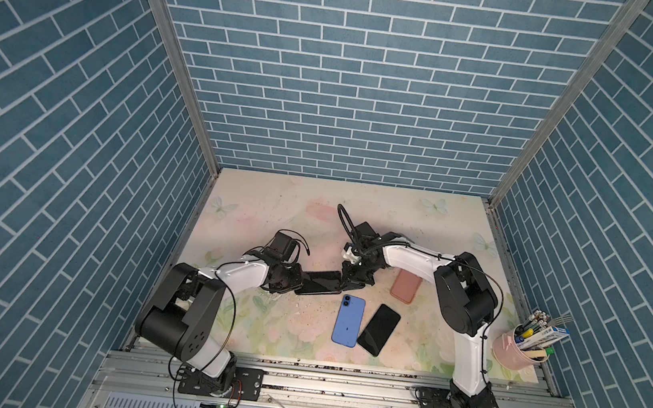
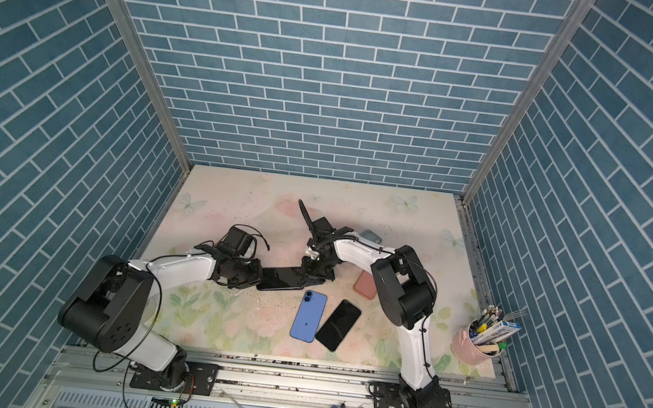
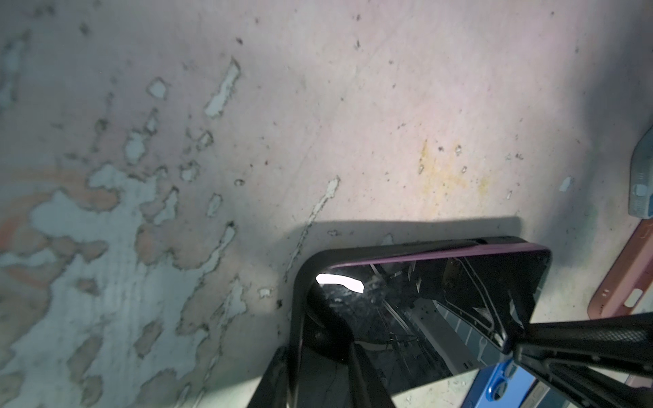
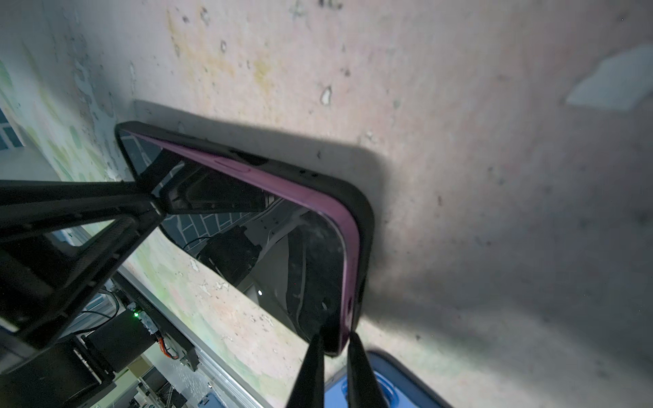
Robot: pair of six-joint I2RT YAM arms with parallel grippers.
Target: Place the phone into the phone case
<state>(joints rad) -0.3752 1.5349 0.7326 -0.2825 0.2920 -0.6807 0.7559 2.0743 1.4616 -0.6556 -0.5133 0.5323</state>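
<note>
Blue brick walls (image 1: 352, 70) ring our floral mat (image 1: 274, 207). Our right gripper (image 4: 335, 348) pinches one end of the phone (image 4: 282, 247); our left gripper (image 3: 314, 349) is open around the opposite end, on the phone case (image 3: 300, 282). We see the phone lying in it, purple edge above the rim, over mid-mat.

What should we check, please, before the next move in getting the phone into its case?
1. Right gripper pinching one end of the phone: ok.
2. Left gripper clamped on the opposite end: not ok; it is open.
3. Phone fully seated in the phone case: not ok; the purple edge stands proud and one case corner gapes.
4. Clearance from the blue phone lying close by: cannot tell.
5. Camera cutout lined up: cannot tell; the back is hidden.
</note>
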